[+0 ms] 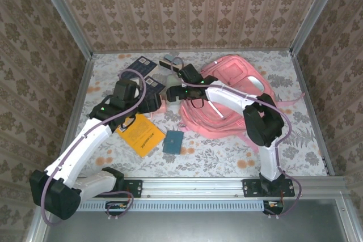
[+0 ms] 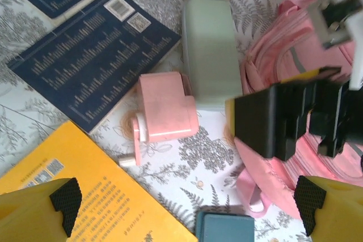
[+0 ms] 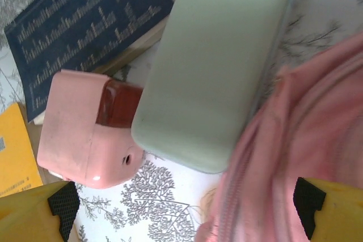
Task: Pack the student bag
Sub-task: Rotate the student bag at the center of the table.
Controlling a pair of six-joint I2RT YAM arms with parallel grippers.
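Toward the far right of the bench (image 1: pixel 227 157) lies the student bag (image 1: pixel 235 72), flat on the flowered cloth with its pocketed front facing up. Its long axis runs on a diagonal, from near-left to far-right. The rounded far end looks like the top, though I cannot be sure, and I cannot tell whether any zip stands open.

Both sets of jaws are spread wide with nothing between them. The right arm's pads (image 3: pixel 62 202) hang over the pale green case (image 3: pixel 215 66) where its end lies just beside the bag's edge. The left arm's pads (image 2: pixel 65 205) hover above the cloth near the small pink box (image 2: pixel 164 109), with the yellow book (image 2: pixel 102 196) under one side.

The step in hand looks like picking up the green case. To do it well, the right jaws should straddle the case across its narrow width, not its length, and come down clear of the pink fabric, since a fold caught in the pinch would drag the bag along. The pink box touches the case's side, so the pad on that side wants a clean gap or the box gets nudged. The left arm seems best kept low and out of the way — or used to steady the bag's mouth.
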